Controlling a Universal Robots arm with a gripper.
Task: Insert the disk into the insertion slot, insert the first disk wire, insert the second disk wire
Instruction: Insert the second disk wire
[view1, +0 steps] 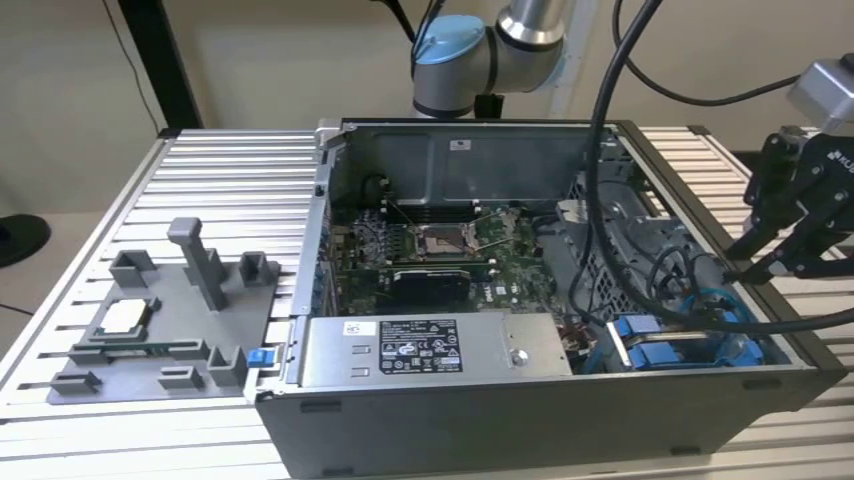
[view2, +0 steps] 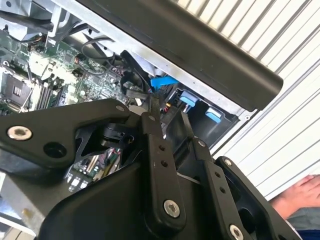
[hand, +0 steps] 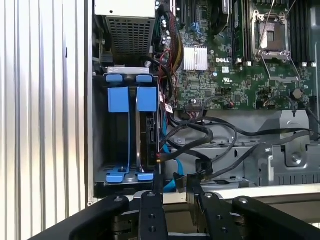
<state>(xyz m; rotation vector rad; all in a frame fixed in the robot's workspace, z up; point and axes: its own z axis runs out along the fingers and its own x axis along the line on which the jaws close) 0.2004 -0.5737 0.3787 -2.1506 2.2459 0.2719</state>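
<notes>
I hold my black two-fingered gripper (view1: 763, 262) tilted just above the rim of the open grey metal computer case (view1: 534, 410), on the exterior view's right. My fingers (hand: 151, 205) stand slightly spread and pinch nothing. Far ahead of my tips lies the green motherboard (hand: 235, 65). Just beyond them is the grey metal insertion slot (hand: 112, 145) with blue guides. A blue-framed slab that looks like the disk (hand: 150, 135) stands on edge inside it. Black and blue cables (hand: 200, 135) tangle beside the bay, straight past my tips.
</notes>
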